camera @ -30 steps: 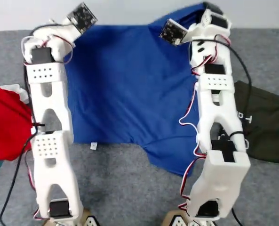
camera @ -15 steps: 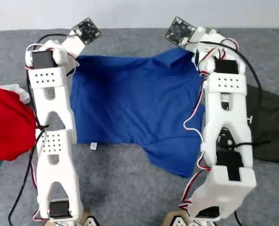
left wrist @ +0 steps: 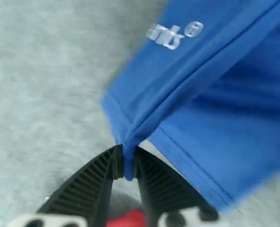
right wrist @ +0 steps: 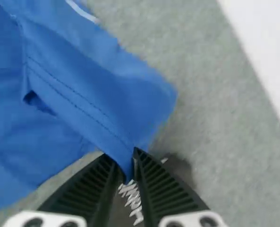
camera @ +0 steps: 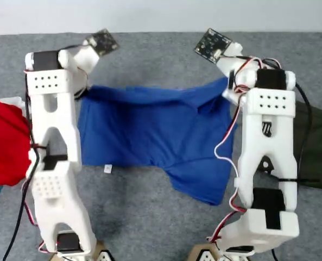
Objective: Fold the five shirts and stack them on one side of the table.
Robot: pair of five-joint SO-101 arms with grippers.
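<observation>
Blue shirt (camera: 155,130) lies spread across the middle of the grey table (camera: 150,228), between the two arms, its far edge lifted and doubled back toward the arms' bases while the near hem and one sleeve rest flat. We judge the step in hand to be the first fold, bringing that far edge over the near part. To do it well, we would carry both pinched corners at the same height and pace, so the raised edge runs straight and lightly taut between them; slack in the middle would trap a wrinkle. We would lay the edge down parallel to the near hem and only then let go, both sides together.

Our left gripper (left wrist: 126,158) is closed tight on a corner of the shirt's hem, the cloth pinched between its ribbed jaws. Our right gripper (right wrist: 125,163) is likewise clamped on blue fabric at the opposite corner. The left arm (camera: 51,109) stretches along the shirt's left edge, the right arm (camera: 266,125) along its right edge, each wrist bent down at the far side. A red shirt (camera: 6,141) sits heaped beside the left arm, and a dark shirt (camera: 313,147) lies beyond the right arm.
</observation>
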